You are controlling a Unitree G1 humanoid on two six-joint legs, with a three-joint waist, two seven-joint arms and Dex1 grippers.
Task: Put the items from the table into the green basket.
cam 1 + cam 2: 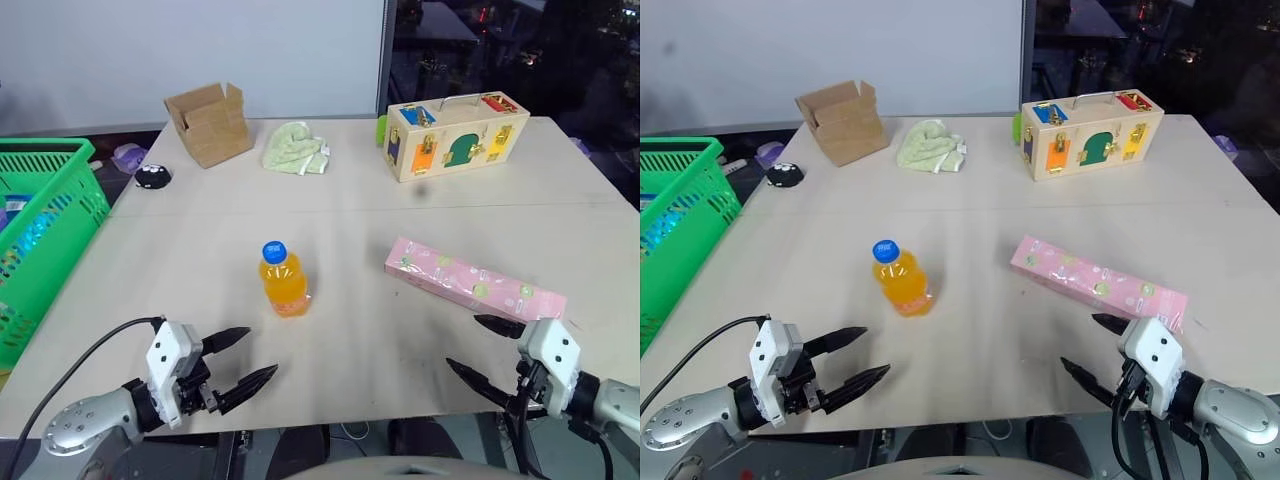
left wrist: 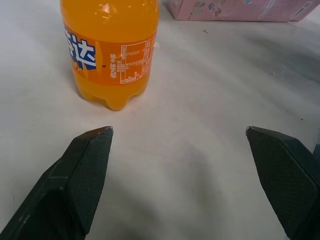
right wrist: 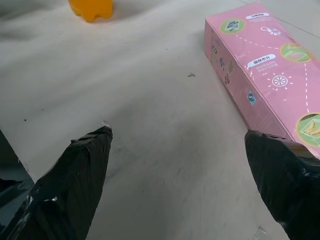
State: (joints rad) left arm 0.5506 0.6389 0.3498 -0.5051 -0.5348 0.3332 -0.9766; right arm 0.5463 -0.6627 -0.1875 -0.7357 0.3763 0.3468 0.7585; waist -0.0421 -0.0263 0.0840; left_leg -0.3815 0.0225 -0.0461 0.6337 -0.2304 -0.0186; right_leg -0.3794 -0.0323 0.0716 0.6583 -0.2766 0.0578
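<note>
Bottle (image 1: 283, 280) stands mid-table (image 1: 350, 215), box (image 1: 474, 284) to its right, basket (image 1: 45, 215) far to its left; my left gripper (image 1: 240, 365) and right gripper (image 1: 486, 352) hang spread and empty, apparently ready to reach.

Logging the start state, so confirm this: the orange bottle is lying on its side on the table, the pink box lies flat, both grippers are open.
One thing is wrong: the orange bottle stands upright, blue cap on top, as the left eye view shows. The pink box does lie flat on the table, and both the left gripper and right gripper are open.
</note>
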